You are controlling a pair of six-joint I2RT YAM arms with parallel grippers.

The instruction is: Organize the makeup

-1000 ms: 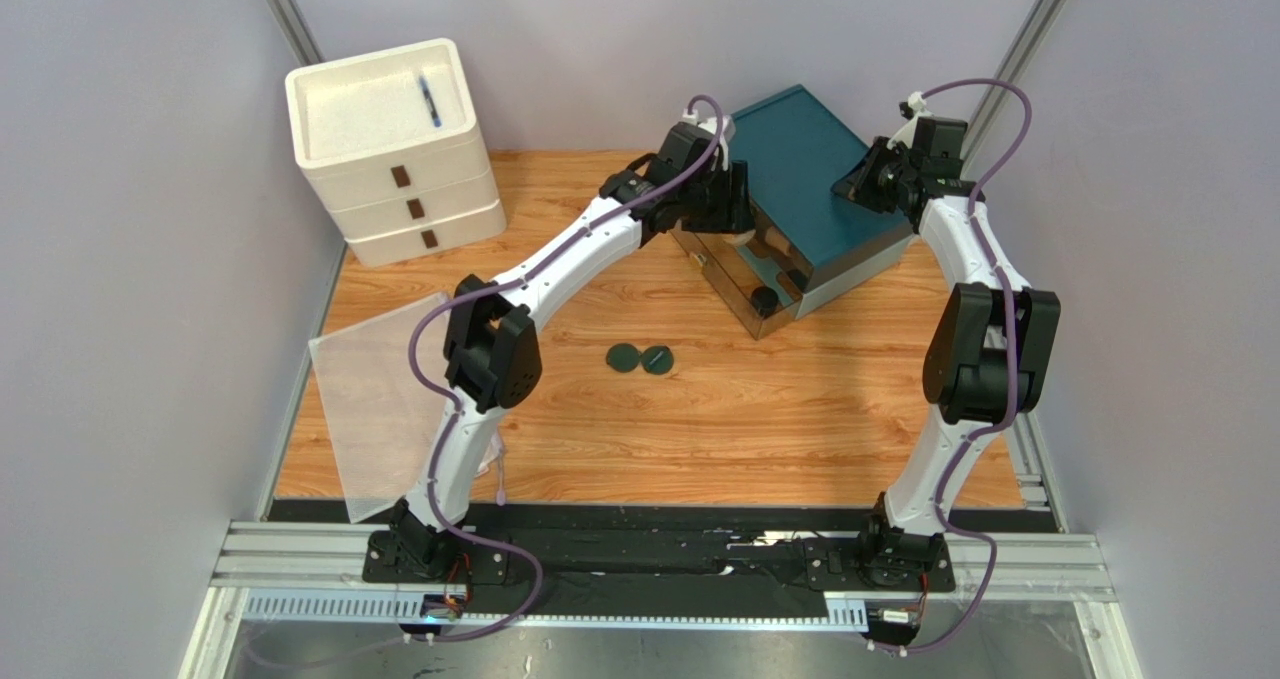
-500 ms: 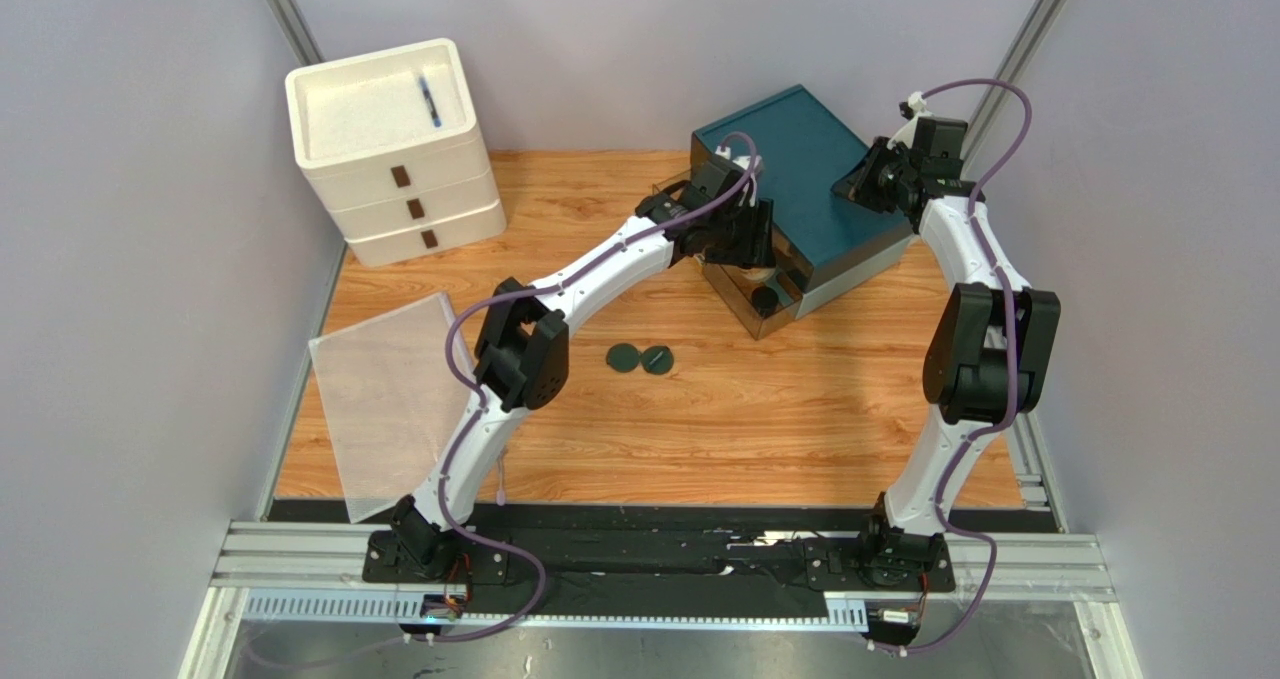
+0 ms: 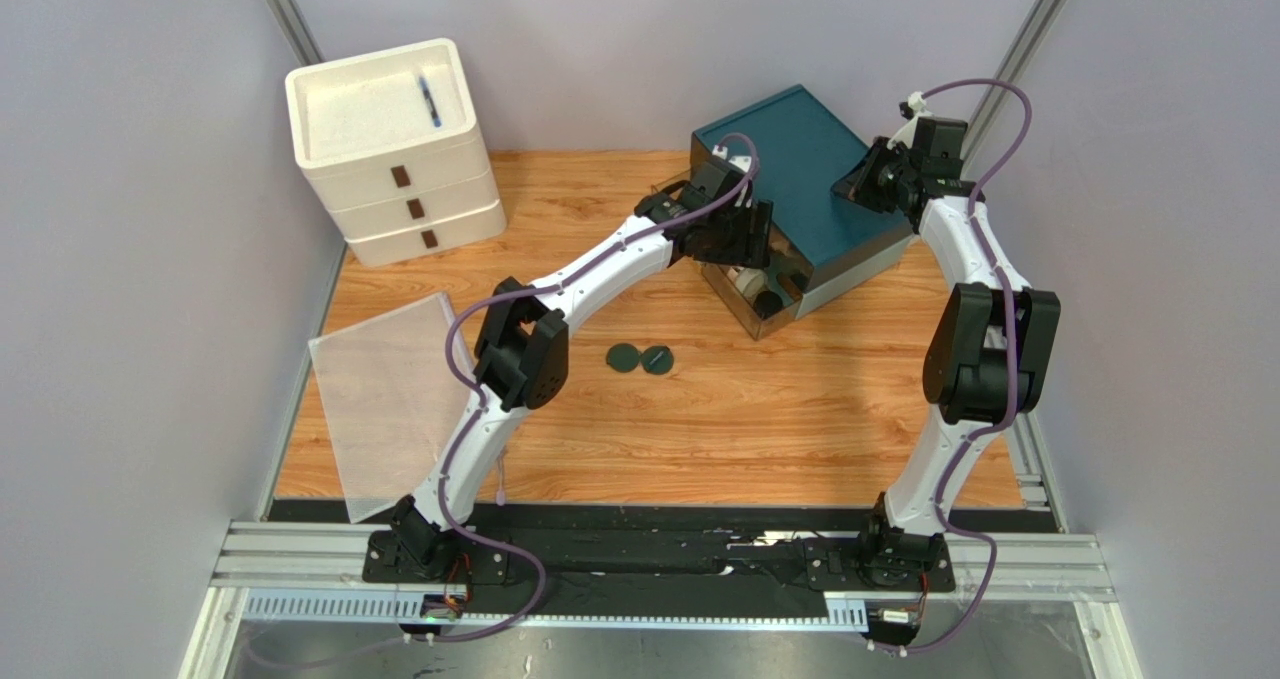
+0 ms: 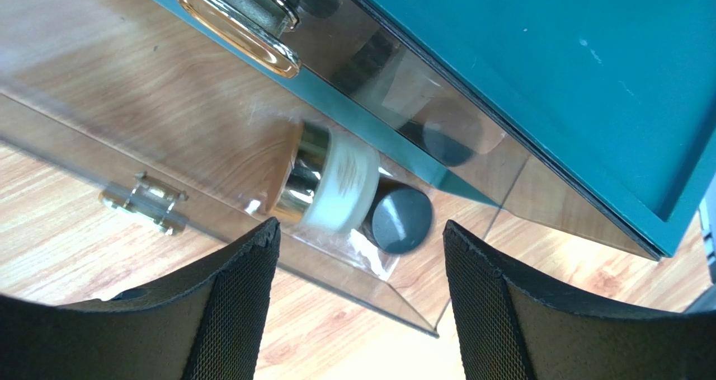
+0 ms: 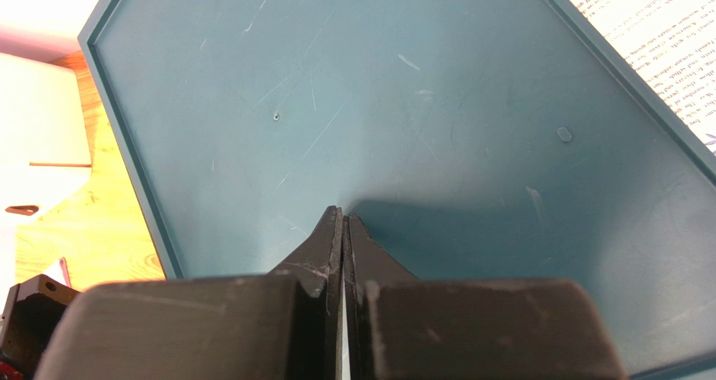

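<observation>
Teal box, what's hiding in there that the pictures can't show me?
- Top view: the lid of the teal box covers its inside, so the items under it are hidden.
- Left wrist view: behind the gold-lidded jar and black jar, more shapes are smeared by glare on the clear panel.
- Right wrist view: the lid and the shut right claw fill the picture, so nothing inside shows.

Top view: the left arm [image 3: 631, 252] covers part of the clear acrylic case [image 3: 736, 301]; I cannot make out its contents. Left wrist view: a dark round shape [image 4: 450, 141] behind the clear wall is blurred. Right wrist view: the white printed sheet [image 5: 655, 27] is cut off, text unreadable.
</observation>
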